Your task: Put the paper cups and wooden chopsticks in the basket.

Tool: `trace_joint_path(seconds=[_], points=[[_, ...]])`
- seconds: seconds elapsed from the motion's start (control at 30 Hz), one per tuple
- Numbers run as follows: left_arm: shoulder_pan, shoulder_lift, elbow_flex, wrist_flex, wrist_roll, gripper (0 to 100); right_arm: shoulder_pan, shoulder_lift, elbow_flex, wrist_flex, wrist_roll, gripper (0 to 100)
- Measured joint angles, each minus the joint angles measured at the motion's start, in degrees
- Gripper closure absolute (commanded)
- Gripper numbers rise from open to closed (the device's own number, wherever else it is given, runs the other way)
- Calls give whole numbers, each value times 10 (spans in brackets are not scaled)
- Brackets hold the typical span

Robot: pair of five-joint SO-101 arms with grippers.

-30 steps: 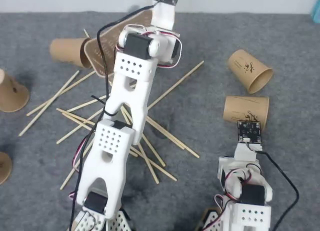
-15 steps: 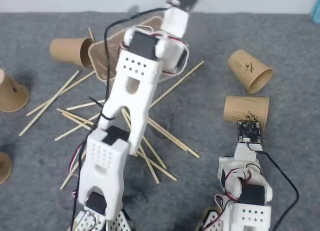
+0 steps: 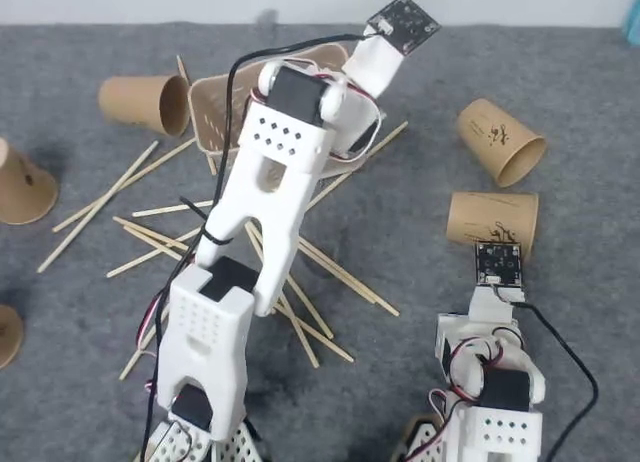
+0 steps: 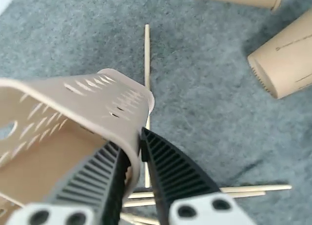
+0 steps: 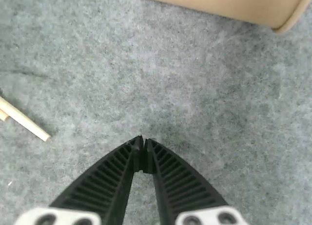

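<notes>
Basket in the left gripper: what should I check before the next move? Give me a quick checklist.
1. Grip: ok, the left gripper pinches the basket wall between its fingers.
2. Basket level for loading: not ok, it hangs tilted.
3. Cups loaded: not ok, paper cups lie on the carpet.
4. Sticks loaded: not ok, chopsticks lie scattered on the carpet.
5. Other arm free: ok, the right gripper is shut on nothing above the carpet.
6. Ground under the basket: cannot tell, the left arm hides it.
</notes>
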Motion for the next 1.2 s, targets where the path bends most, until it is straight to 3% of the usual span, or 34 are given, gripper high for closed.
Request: trace_joint_path(seconds=[0.5, 0.67, 0.77, 1.2], points=[[-45, 0, 0, 2, -129, 981, 0, 0, 0, 0, 0, 992], [-46, 0, 4, 2, -150, 840, 0, 0, 0, 0, 0, 992], [-46, -8, 14, 2, -153, 795, 0, 0, 0, 0, 0, 992], [-61, -75, 15, 2, -55, 794, 0, 0, 0, 0, 0, 992]])
